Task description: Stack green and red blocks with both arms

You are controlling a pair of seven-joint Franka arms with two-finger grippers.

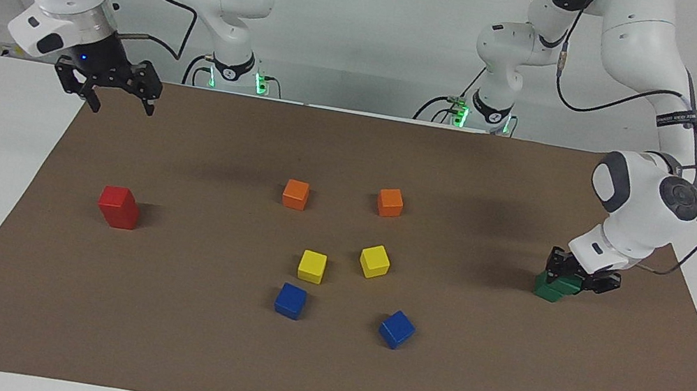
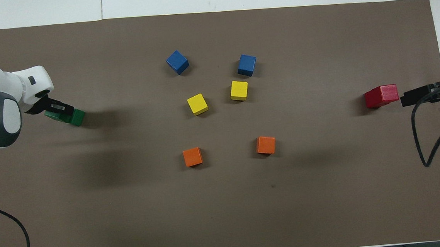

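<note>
Two dark green blocks are at the left arm's end of the table, the upper green block [image 1: 566, 283] resting askew on the lower one [image 1: 546, 291]. My left gripper [image 1: 579, 276] is low over them, its fingers shut around the upper block; the pair also shows in the overhead view [image 2: 73, 117]. Two red blocks [image 1: 119, 207] stand as one stack at the right arm's end, also seen in the overhead view [image 2: 381, 96]. My right gripper [image 1: 122, 94] is open and empty, raised high above the right arm's end of the mat, clear of the red stack.
In the middle of the brown mat [image 1: 318, 374] lie two orange cubes [image 1: 295, 194] [image 1: 390, 202], two yellow cubes [image 1: 312, 266] [image 1: 374, 261] and two blue cubes [image 1: 290, 300] [image 1: 397, 329], all apart from each other.
</note>
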